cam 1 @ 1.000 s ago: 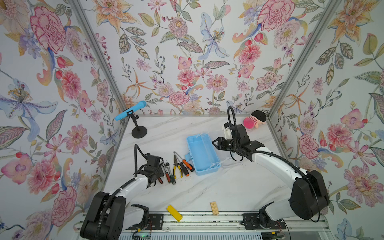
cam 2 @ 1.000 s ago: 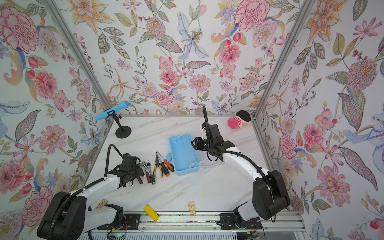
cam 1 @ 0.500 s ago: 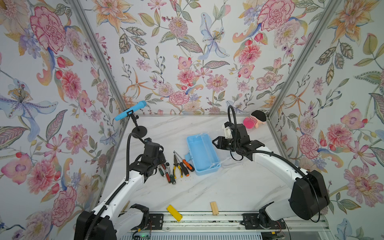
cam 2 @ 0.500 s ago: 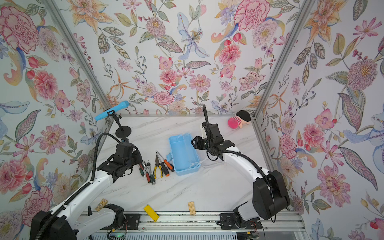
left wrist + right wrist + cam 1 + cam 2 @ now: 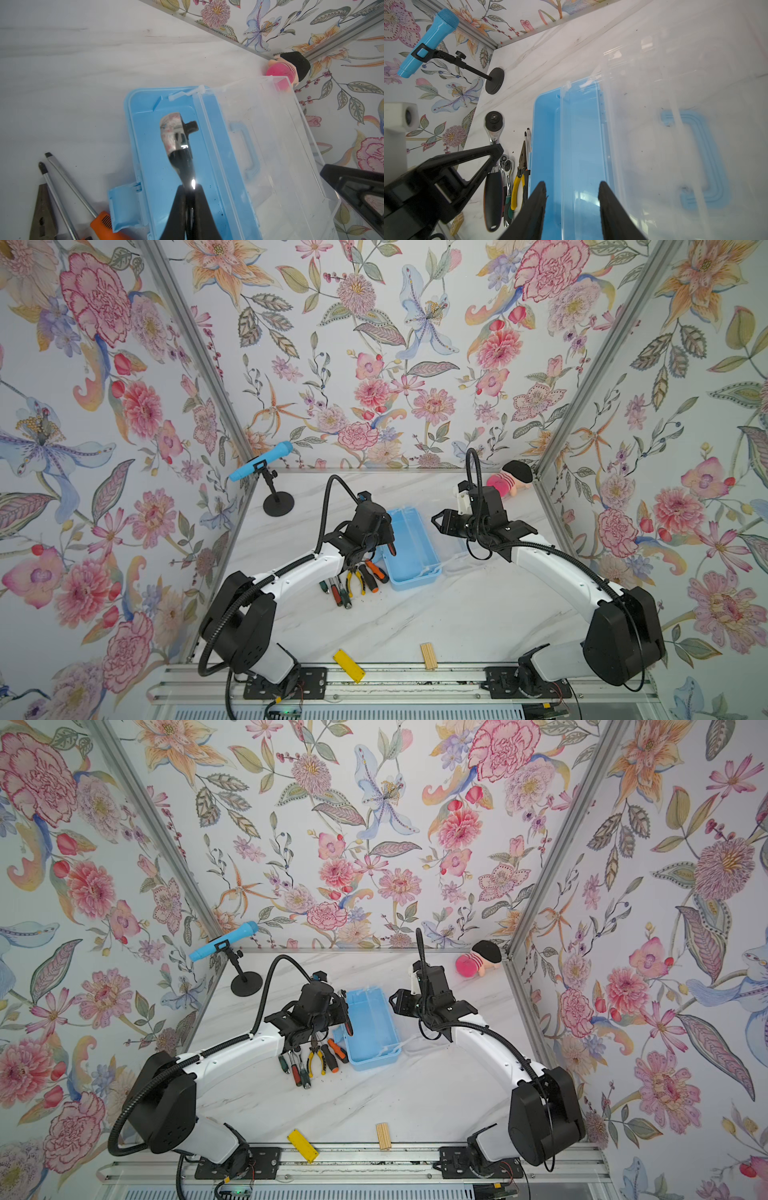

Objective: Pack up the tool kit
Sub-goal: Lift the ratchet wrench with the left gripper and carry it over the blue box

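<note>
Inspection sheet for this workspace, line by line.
Surface: white marble table, a few dark specks.
Job's things: blue box open, clear lid folded back; pliers, screwdrivers and small ratchets lie beside the box.
Clutter: yellow block, wooden block, pink plush toy, blue microphone on a stand.
Grippers: left gripper shut on a ratchet above the box; right gripper jaws apart by the lid, no grip evident.
Cables: black hoses arch over both arms.
Surroundings: floral walls, metal rail in front.

Bright diffuse light, soft shadows, fg blur
</note>
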`<action>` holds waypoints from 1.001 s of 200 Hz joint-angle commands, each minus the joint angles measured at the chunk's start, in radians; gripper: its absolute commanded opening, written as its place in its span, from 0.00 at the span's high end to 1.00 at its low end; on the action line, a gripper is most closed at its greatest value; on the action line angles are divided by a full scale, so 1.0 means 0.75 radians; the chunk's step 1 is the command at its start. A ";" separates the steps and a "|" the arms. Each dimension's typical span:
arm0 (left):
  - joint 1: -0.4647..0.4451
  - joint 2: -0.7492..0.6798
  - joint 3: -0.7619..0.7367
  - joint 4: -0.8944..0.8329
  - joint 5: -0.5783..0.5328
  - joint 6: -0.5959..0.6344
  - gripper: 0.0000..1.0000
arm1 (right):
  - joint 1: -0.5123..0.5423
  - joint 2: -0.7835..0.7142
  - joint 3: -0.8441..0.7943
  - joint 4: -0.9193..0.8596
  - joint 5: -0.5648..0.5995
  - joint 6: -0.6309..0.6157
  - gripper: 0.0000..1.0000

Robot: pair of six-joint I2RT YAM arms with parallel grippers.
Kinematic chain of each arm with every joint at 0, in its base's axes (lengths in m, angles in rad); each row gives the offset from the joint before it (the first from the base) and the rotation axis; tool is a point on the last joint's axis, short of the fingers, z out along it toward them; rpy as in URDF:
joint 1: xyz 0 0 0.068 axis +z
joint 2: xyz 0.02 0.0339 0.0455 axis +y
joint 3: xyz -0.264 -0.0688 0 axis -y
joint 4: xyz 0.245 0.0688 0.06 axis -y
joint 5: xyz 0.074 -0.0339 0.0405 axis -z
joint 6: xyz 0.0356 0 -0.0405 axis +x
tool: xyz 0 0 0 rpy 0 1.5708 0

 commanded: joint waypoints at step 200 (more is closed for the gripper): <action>-0.065 0.433 0.235 -0.082 -0.041 0.109 1.00 | -0.058 -0.145 -0.118 -0.016 -0.017 -0.003 0.58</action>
